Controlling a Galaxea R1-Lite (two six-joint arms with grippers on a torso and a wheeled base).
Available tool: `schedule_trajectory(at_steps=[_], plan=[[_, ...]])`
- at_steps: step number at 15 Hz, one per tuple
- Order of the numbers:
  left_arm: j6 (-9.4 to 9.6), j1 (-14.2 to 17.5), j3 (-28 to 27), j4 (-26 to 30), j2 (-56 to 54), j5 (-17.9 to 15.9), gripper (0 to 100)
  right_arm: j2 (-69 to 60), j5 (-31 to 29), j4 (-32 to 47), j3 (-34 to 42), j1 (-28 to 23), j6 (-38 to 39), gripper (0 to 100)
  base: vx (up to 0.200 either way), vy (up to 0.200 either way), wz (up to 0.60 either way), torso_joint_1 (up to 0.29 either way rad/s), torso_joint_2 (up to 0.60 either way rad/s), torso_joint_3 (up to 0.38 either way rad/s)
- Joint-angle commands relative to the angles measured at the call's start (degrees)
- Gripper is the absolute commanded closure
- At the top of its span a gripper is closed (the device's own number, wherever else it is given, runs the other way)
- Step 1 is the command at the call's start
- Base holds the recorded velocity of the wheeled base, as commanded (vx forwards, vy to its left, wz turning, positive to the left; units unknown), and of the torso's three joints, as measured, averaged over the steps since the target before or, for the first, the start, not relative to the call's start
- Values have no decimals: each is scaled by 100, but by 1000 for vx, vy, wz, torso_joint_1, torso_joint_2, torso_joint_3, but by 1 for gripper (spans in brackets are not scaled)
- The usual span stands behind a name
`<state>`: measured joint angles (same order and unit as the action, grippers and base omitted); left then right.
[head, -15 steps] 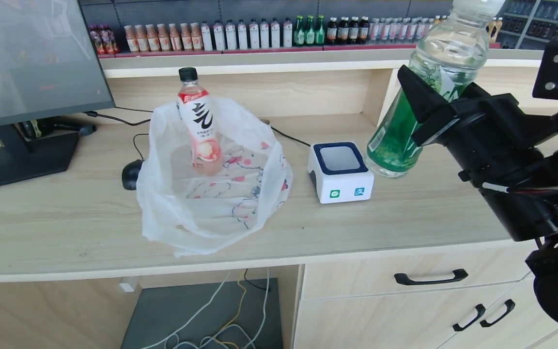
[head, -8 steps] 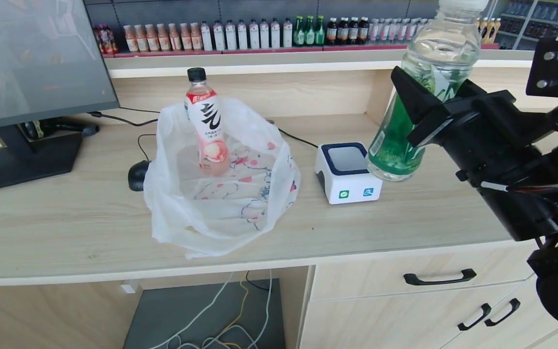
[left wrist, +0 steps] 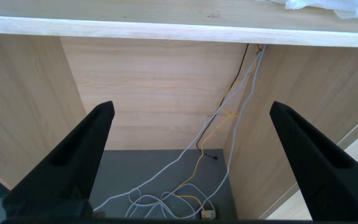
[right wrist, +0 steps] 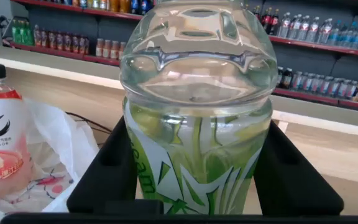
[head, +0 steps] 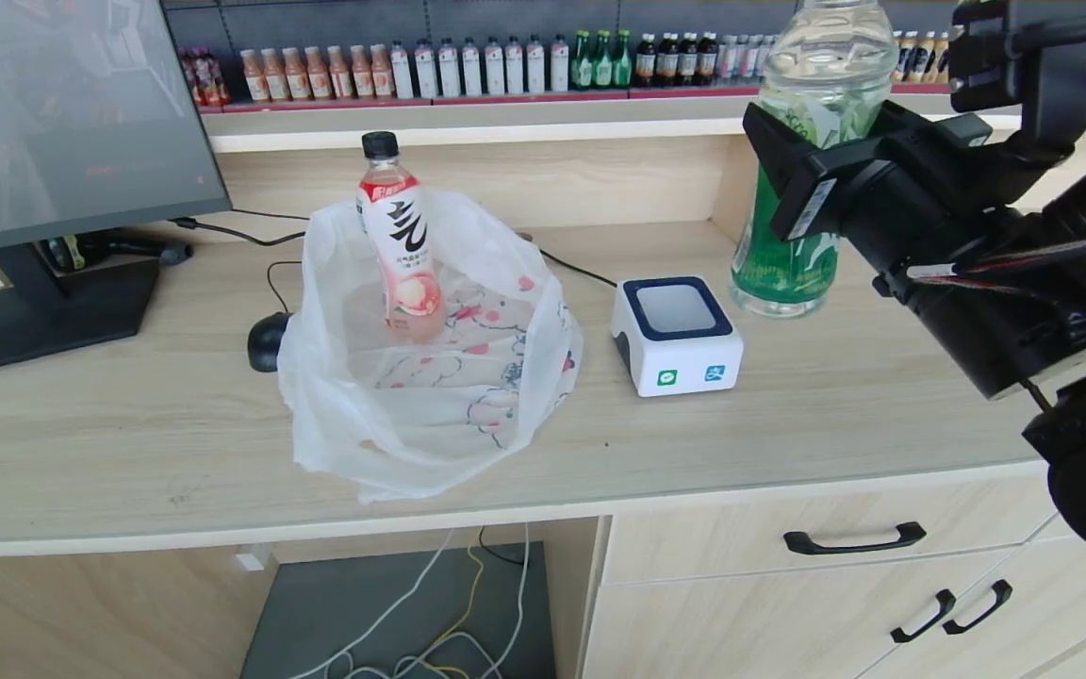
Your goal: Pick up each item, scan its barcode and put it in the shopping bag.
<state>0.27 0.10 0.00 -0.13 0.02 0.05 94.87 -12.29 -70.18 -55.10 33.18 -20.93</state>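
My right gripper [head: 812, 179] is shut on a clear green-labelled bottle [head: 802, 160], held about upright above the counter to the right of the white barcode scanner [head: 676, 335]. The right wrist view has the green-labelled bottle [right wrist: 197, 124] clamped between the black fingers [right wrist: 104, 168]. A pink drink bottle [head: 399, 250] stands upright inside the white shopping bag [head: 430, 377], left of the scanner; the pink drink bottle [right wrist: 2, 149] and the bag [right wrist: 61, 155] also appear in the right wrist view. My left gripper [left wrist: 188, 162] hangs open below the counter edge, over cables on the floor.
A monitor [head: 53, 113] on its stand sits at the counter's left, a black mouse [head: 265, 341] beside the bag. A back shelf [head: 505, 99] carries a row of bottles. Drawers with black handles [head: 852, 542] lie under the counter at right.
My right gripper has swung the green-labelled bottle from a tilt over the scanner's right side to upright, and moved it up and slightly left. The camera shifted slightly during the first half second.
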Motion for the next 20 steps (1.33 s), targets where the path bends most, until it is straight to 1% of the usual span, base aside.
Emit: schedule_trajectory(at_steps=[1, 3, 5, 7, 9, 10, 12, 15, 16, 17, 20], plan=[[0, -1, 0, -4, -2, 4, 0, 14, 7, 163, -317, 22, -157, 100, 0, 0, 0, 0, 0, 0], [0, -1, 0, -4, -2, 4, 0, 85, 69, 708, -818, 136, -588, 100, 0, 0, 0, 0, 0, 0], [0, -1, 0, -4, -2, 4, 0, 120, 157, 1024, -1011, 268, -957, 100, 0, 0, 0, 0, 0, 0], [0, -1, 0, -4, -2, 4, 0, 155, 745, 1252, -1134, 268, -1633, 100, 0, 0, 0, 0, 0, 0], [0, -1, 0, -4, -2, 4, 0, 225, 1132, 1288, -1170, 276, -2090, 100, 0, 0, 0, 0, 0, 0], [0, -1, 0, -4, -2, -5, 0, 260, 1273, 1288, -1213, 276, -2240, 100, 0, 0, 0, 0, 0, 0], [0, -1, 0, -4, -2, 4, 0, 445, 1914, 1288, -1231, 259, -2556, 100, 0, 0, 0, 0, 0, 0], [0, -1, 0, -4, -2, 4, 0, 656, 2582, 1288, -1319, 153, -2829, 100, 0, 0, 0, 0, 0, 0], [0, -1, 0, -4, -2, 4, 0, 753, 3022, 1288, -1380, 39, -3119, 100, 0, 0, 0, 0, 0, 0], [0, -1, 0, -4, -2, 4, 0, 761, 3092, 1288, -1380, 22, -3172, 100, 0, 0, 0, 0, 0, 0], [0, -1, 0, -4, -2, 4, 0, 911, 3769, 1288, -1380, -225, -3497, 100, 0, 0, 0, 0, 0, 0]])
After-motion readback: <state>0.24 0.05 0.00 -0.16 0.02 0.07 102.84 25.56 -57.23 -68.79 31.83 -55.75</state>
